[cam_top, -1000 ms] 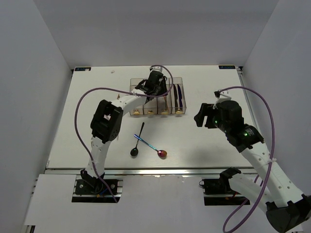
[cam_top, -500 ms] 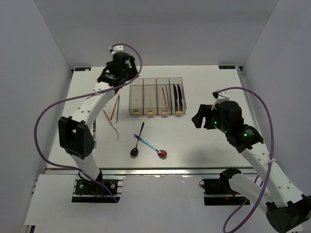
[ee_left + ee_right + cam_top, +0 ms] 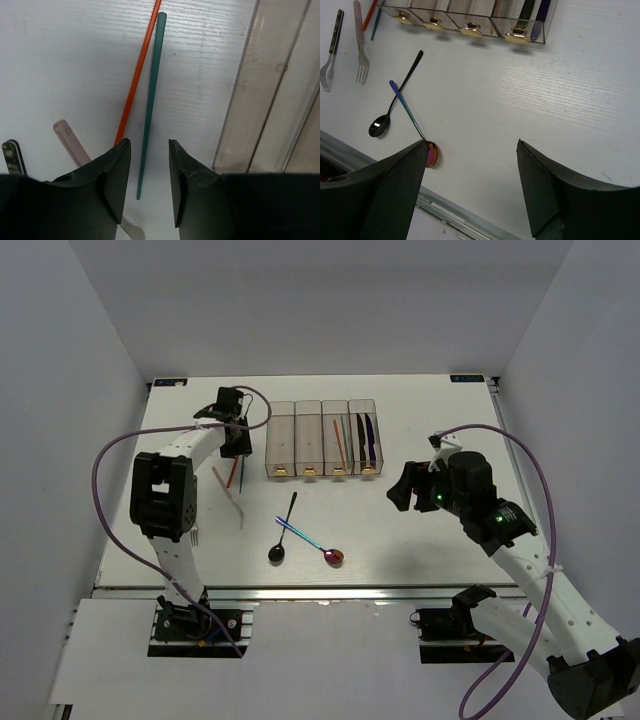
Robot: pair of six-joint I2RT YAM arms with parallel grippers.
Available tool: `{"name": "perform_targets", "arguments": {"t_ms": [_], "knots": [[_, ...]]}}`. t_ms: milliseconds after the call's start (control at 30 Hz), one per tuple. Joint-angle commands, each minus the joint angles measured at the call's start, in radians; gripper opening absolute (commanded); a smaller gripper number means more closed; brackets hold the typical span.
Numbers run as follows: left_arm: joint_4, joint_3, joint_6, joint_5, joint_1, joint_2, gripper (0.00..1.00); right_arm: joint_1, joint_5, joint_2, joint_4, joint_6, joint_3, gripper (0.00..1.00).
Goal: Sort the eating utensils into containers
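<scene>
Four joined clear containers (image 3: 282,440) stand at the back. The third holds a red and a green chopstick (image 3: 342,440), the fourth blue and black knives (image 3: 368,438). My left gripper (image 3: 236,438) is open and empty just left of the bins, low over a red chopstick (image 3: 137,75) and a green chopstick (image 3: 150,90), whose near tip lies between the fingers. A black spoon (image 3: 284,530) and an iridescent spoon (image 3: 312,542) cross mid-table. My right gripper (image 3: 403,487) is open and empty above the table, right of the spoons.
A pale pink-handled fork (image 3: 233,500) lies by the chopsticks; the right wrist view shows it (image 3: 360,50) next to a dark-handled fork (image 3: 332,50). The first container's wall (image 3: 260,100) is close to my left fingers. The table's front edge rail (image 3: 455,215) runs below the spoons.
My left arm left the containers, swung to the far left, and has now come down over the chopsticks beside the bins. My right gripper shifted slightly left and toward the front.
</scene>
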State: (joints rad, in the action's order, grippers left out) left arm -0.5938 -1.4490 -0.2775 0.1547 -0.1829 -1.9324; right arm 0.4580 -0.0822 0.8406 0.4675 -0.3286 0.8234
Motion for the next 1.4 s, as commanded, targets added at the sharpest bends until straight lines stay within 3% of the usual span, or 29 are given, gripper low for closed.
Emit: {"name": "perform_targets", "arguments": {"t_ms": [0,567,1000,1367], "knots": [[0.006,-0.062,0.023,-0.063,0.014,-0.026,0.47,-0.002,-0.027,0.0,-0.044,0.011,-0.004,0.77],[-0.024,-0.113,0.014,-0.052,0.03,-0.171,0.44,-0.001,-0.051,0.017,-0.058,-0.001,0.003,0.77],[-0.101,-0.1,-0.014,-0.095,0.03,-0.191,0.0,-0.001,-0.037,0.008,-0.038,-0.001,0.037,0.77],[-0.138,-0.18,-0.048,-0.11,0.02,0.073,0.0,-0.002,-0.033,0.006,-0.026,-0.003,0.063,0.77]]}}
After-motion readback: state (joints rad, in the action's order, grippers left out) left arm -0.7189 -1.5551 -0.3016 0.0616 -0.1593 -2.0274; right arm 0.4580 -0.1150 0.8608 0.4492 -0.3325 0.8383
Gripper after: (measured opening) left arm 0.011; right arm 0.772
